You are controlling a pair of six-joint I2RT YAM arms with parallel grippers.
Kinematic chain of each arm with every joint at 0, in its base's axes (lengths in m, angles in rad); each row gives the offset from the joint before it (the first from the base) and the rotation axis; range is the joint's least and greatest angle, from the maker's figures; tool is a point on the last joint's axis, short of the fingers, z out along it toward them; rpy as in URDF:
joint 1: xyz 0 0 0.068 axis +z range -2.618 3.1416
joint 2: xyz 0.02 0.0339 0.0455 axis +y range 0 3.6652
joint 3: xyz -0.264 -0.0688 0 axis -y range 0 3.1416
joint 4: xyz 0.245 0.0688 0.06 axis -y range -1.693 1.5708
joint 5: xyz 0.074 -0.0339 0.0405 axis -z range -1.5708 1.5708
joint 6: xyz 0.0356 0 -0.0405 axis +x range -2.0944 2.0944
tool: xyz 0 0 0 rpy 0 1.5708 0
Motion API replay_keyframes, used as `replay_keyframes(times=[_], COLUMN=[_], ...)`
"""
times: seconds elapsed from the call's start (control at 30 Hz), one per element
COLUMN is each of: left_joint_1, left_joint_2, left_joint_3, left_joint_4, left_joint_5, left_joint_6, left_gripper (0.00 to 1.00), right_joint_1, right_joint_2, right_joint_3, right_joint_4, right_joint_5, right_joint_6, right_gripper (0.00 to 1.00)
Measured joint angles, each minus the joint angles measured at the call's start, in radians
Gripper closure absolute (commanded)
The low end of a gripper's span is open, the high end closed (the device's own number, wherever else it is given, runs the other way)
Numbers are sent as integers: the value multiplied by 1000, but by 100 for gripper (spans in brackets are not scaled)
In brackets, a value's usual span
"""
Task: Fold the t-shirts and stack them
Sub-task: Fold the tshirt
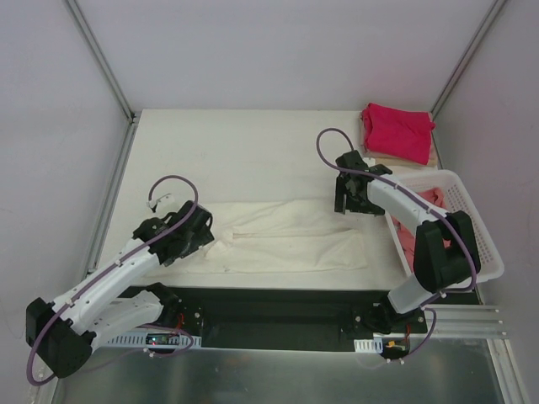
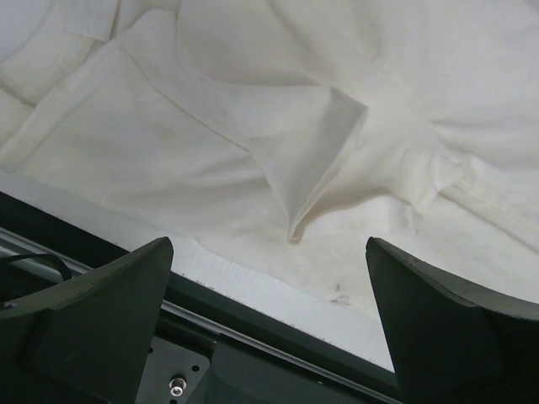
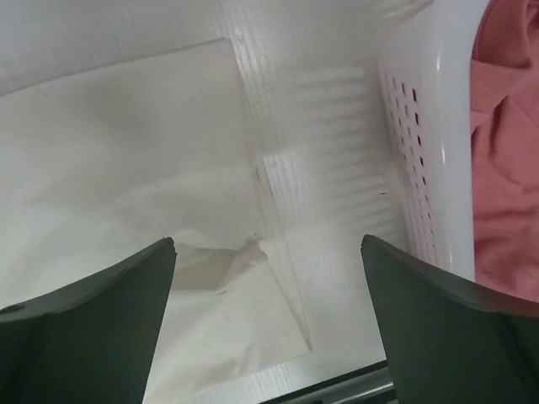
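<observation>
Cream t-shirt [image 1: 286, 240] lies flat on the white counter [image 1: 236, 151], folded into a long band that runs from left to right close to the near edge, between the two arms. At its left end the left pincer [image 1: 200, 233] hovers low over the cloth with its fingers spread wide and nothing between them; in the left wrist view this pincer [image 2: 265, 252] frames a rumpled patch of the same shirt [image 2: 253, 126], where a small flap of fabric stands up in a fold (a sleeve or a hem, it is hard to say which). At the band's right end the right pincer [image 1: 349, 200] is likewise wide apart and holds nothing. Seen from the right wrist, that pincer [image 3: 268, 244] hangs above the shirt's [image 3: 126, 168] right-hand corner, which lies smooth and layered on the counter, with a strip of bare counter between it and the basket [image 3: 421, 126]. The white slotted basket [image 1: 484, 252] stands at the right edge of the counter, beside the right arm, and a salmon-pink t-shirt [image 1: 429, 198] is bunched inside it [image 3: 505, 168]. In the far right corner a magenta-red t-shirt [image 1: 397, 130] lies folded on top of a tan t-shirt [image 1: 431, 156], of which only a thin edge shows.
</observation>
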State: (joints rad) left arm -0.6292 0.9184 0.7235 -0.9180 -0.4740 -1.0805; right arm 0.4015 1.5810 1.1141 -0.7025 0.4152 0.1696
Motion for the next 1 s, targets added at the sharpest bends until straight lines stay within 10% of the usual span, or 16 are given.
replay_keyframes(times=[0.3, 0.63, 1.0], left_joint_1=[0, 23, 51], left_joint_2=[42, 563, 598], left_joint_3=[141, 337, 118], left_joint_4=[69, 263, 305], left_joint_5=[-23, 92, 200], left_joint_6=[69, 201, 163], left_gripper=[1, 1, 1], right_joint_1=[48, 108, 108], right_joint_2=[-110, -25, 14], right_joint_3=[-46, -113, -155], right_joint_4=[94, 266, 287], right_joint_5=[-229, -486, -497], right_joint_6=[-40, -32, -23], right_gripper=[3, 3, 3])
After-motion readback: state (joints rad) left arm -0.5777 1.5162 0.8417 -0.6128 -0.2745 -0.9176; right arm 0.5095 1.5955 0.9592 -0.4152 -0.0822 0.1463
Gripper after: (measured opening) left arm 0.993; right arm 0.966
